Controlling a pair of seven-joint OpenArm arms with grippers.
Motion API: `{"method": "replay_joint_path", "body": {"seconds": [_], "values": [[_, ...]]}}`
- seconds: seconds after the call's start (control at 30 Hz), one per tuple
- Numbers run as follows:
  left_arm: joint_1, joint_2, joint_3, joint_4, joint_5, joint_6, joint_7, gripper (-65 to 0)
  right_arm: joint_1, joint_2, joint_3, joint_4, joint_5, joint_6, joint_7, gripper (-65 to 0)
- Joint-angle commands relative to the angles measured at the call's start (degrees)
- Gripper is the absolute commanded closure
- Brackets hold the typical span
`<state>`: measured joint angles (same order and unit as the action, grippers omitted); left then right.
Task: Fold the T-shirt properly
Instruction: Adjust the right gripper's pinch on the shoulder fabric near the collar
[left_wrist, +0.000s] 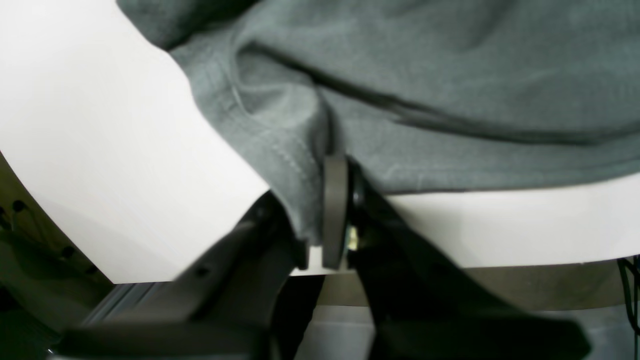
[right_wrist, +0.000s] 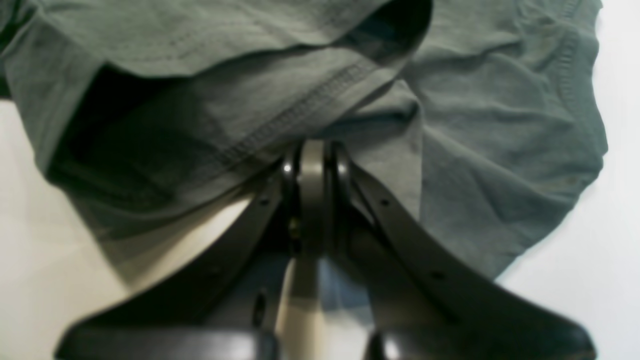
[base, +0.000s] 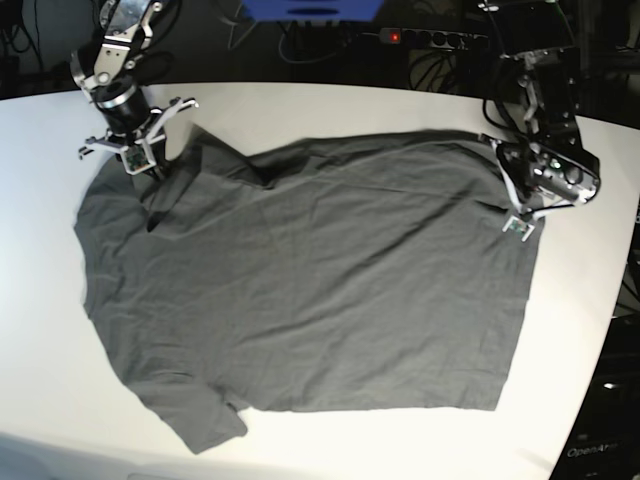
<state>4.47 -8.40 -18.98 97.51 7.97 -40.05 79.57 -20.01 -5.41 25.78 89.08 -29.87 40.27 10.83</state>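
Only the left jaws pinch the T-shirt along the counter's far edge; it lies spread, so you've every fold left.

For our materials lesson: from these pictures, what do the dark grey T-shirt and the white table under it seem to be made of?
The dark grey short-sleeved T-shirt looks like soft knitted cotton or a cotton blend, matte: it wrinkles, drapes in folds and shows stitched hems. The white table seems a hard, smooth board, perhaps laminate, with a faint sheen; its core cannot be told.
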Motion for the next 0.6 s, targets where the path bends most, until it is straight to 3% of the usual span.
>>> {"method": "replay_joint_path", "body": {"seconds": [0.0, 0.57], "values": [[-0.82, -0.43, -0.23, 0.99, 0.25, 0.05, 0.43, -3.5, 0.71, 0.53, 0.11, 1.16, 0.81, -0.27, 1.43, -1.9], [-0.82, -0.26, -0.14, 0.99, 0.34, 0.05, 0.43, -3.5, 1.06, 2.29, -2.53, 7.41, 0.02, -0.27, 0.99, -2.0]]}}
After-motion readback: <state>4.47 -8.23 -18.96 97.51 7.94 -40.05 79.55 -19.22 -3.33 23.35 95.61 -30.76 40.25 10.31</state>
